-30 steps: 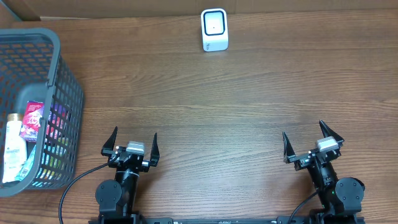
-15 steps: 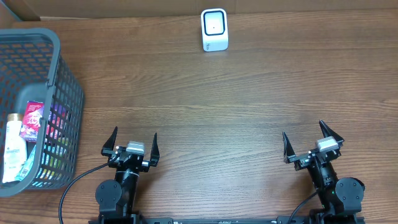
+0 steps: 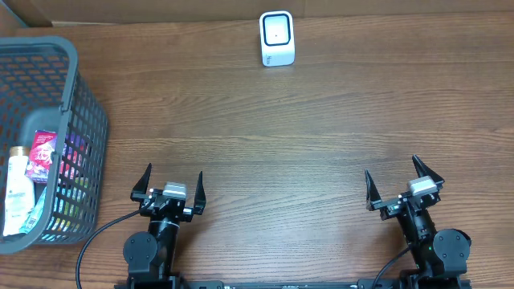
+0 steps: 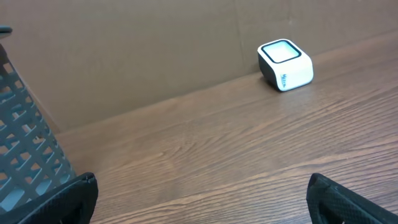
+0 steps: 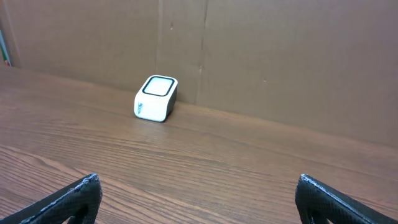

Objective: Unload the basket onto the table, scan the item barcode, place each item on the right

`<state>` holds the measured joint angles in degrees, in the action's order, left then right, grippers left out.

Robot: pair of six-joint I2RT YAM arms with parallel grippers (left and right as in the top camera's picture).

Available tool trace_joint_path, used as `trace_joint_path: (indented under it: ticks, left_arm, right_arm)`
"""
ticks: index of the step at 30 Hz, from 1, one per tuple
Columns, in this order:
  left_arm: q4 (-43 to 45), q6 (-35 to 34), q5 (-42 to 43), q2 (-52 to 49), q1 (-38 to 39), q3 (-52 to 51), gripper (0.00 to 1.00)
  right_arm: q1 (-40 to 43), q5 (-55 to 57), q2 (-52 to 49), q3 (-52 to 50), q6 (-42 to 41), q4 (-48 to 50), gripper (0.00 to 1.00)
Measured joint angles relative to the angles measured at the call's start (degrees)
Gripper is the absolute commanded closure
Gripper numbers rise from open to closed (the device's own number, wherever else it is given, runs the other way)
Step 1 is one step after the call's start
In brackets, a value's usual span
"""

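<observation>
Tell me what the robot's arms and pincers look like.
The left arm and right arm are black with round joint housings. The left pincer and right pincer each have two black, pointed, tapering fingers with a light grey block between. A black cable curves out from the left arm.

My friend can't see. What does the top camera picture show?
The left gripper and right gripper sit open and empty at the near edge of a wooden table. A white barcode scanner stands at the far edge; a gray basket of items sits left.
</observation>
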<state>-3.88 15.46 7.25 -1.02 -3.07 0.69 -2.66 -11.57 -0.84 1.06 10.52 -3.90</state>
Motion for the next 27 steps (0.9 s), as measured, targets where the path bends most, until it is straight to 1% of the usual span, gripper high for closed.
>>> trace_joint_path:
  ticks: [7, 11, 16, 20, 23, 27]
  left_arm:
    - [0.0, -0.5, 0.0, 0.0, 0.0, 0.0, 0.0]
    - [0.0, -4.7, 0.0, 0.0, 0.0, 0.0, 0.0]
    - [0.7, -12.8, 0.8, 0.0, 0.0, 0.0, 0.0]
    - [0.2, -18.6, 1.1, 0.0, 0.0, 0.1, 0.0]
    - [-2.3, -20.5, 1.1, -0.6, 0.0, 1.9, 0.0]
    - [-6.7, -21.6, 1.1, -6.2, 0.0, 9.7, 0.0]
  right_arm:
    - [0.0, -0.5, 0.0, 0.0, 0.0, 2.8, 0.0]
    - [0.0, -1.5, 0.0, 0.0, 0.0, 1.9, 0.0]
    - [0.0, -2.4, 0.0, 0.0, 0.0, 1.5, 0.0]
    - [0.0, -3.7, 0.0, 0.0, -1.6, 1.8, 0.0]
    - [0.0, -4.9, 0.0, 0.0, -2.4, 1.6, 0.0]
    - [0.0, -6.2, -0.1, 1.3, -3.0, -0.4, 0.0]
